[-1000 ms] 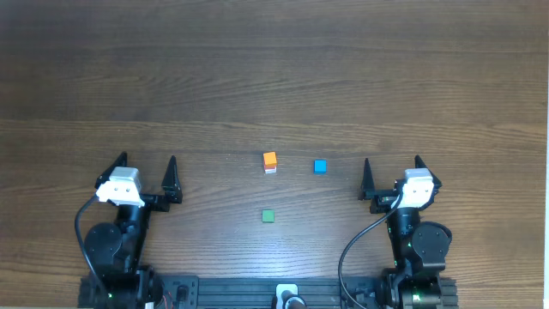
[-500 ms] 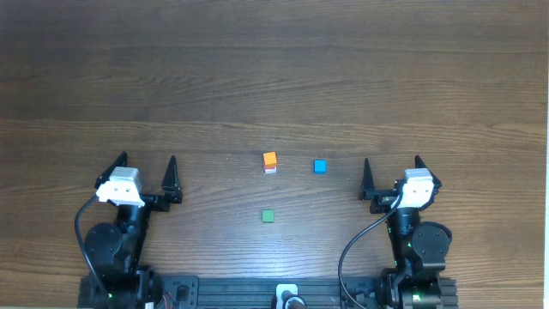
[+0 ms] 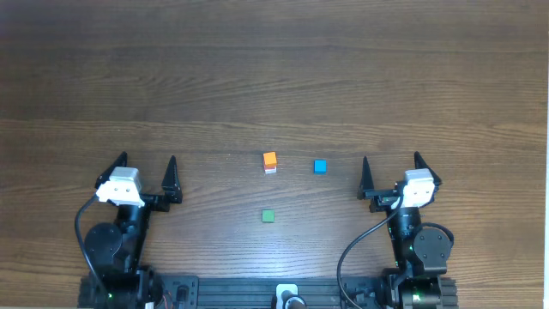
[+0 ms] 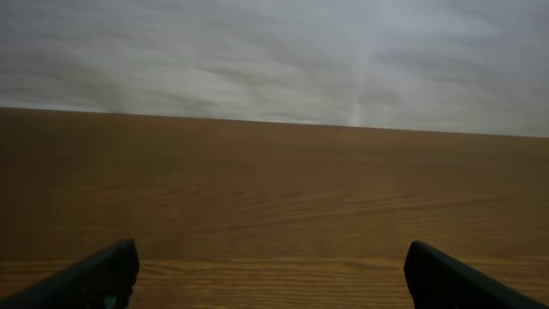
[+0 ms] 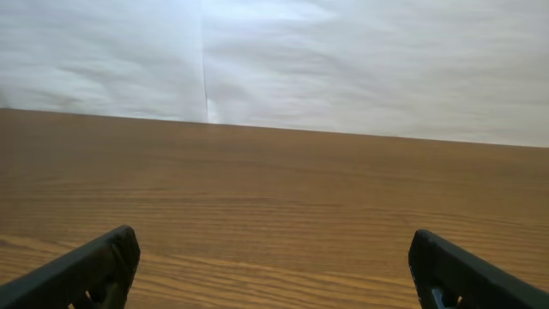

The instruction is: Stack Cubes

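Orange cube (image 3: 269, 159): sits on a pale cube near the middle of the wooden table (image 3: 274, 69), between the two arms and about level with their fingertips. The pale piece (image 3: 270, 171) seen at its near side is the cube under the orange one.
Blue cube (image 3: 320, 166): lies alone to the right of the orange cube, apart from it, and is the cube nearest the right arm.
Green cube (image 3: 268, 216): lies alone, nearer the arm bases than the orange cube and almost in line with it.
Right gripper (image 3: 390, 161): jaws spread wide and holding nothing, right of the blue cube and well short of touching it.
Left gripper (image 3: 146, 163): also spread wide and empty, well apart from every cube.
Step in hand: probably the first pick, with no loose cube grasped yet.
Doing it well: the right arm is best placed for the blue cube. It should centre the cube between the fingers, square the pads to two flat faces, descend straight, and close low on the sides so that the cube does not twist or skid.
Placing: come over the orange cube level, align the edges, and release only once the cube is seated.
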Controlling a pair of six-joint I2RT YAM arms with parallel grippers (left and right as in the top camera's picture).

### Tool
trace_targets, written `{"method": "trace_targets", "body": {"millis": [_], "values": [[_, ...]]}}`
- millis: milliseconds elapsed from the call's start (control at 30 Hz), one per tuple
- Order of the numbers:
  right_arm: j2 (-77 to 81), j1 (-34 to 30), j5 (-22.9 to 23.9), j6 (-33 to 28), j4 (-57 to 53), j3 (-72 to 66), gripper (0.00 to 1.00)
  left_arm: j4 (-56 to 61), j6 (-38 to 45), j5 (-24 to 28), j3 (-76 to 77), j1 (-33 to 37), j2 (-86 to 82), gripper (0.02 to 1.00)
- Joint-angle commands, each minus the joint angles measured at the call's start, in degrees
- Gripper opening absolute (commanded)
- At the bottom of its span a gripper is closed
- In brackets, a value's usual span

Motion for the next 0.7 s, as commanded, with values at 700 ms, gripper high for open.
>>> {"method": "trace_targets", "body": {"millis": [700], "values": [[17.97, -0.24, -27.5, 20.13, 3.23, 15.26, 0.993, 0.13, 1.07, 0.74, -0.33, 0.26, -0.61, 0.998]]}}
